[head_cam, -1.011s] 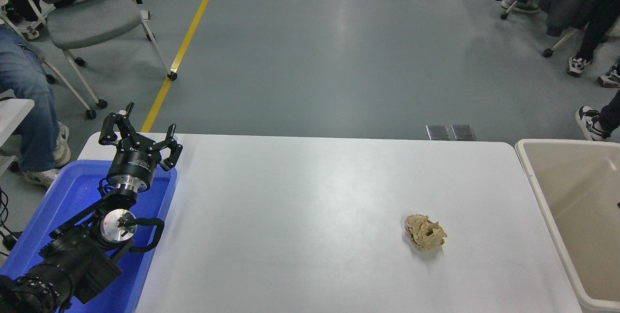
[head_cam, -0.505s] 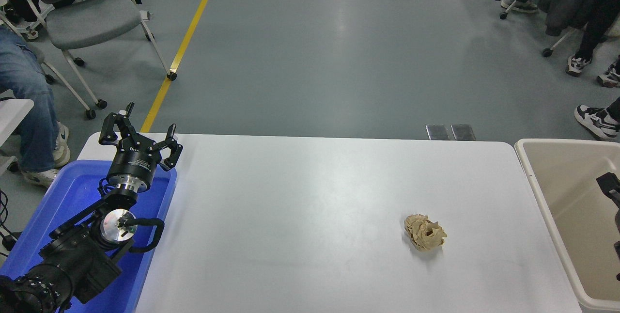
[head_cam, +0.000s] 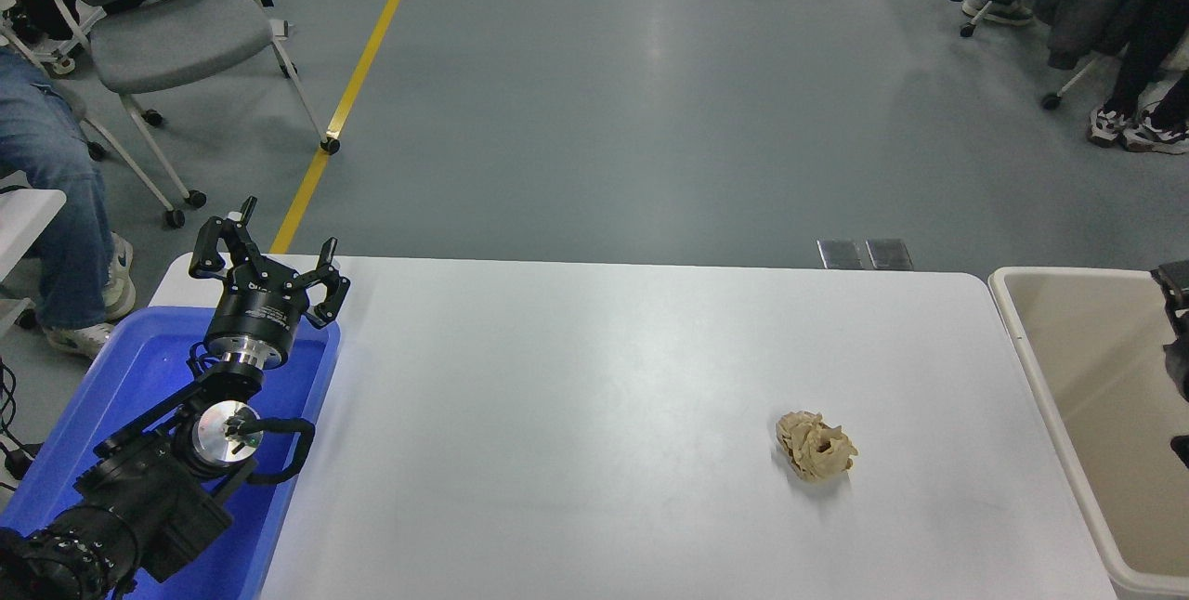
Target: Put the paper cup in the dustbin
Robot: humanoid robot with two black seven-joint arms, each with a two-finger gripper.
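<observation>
The paper cup is not in view. The beige dustbin (head_cam: 1041, 386) stands at the table's right end, and what shows of its inside is bare. Only black parts of my right gripper (head_cam: 1178, 289) show at the picture's right edge, above the dustbin; the rest is cut off. My left gripper (head_cam: 272, 238) is parked open and empty over the far end of the blue tray at the lower left.
A crumpled tan paper ball (head_cam: 815, 445) lies on the white table (head_cam: 576, 396), right of centre. The blue plastic tray (head_cam: 121, 386) sits at the table's left end. Chairs and people's legs are at the far left and far right, off the table.
My right arm has come into view at the right edge over the dustbin and has moved up the picture since half a second ago. The left arm and the paper ball have not moved.
</observation>
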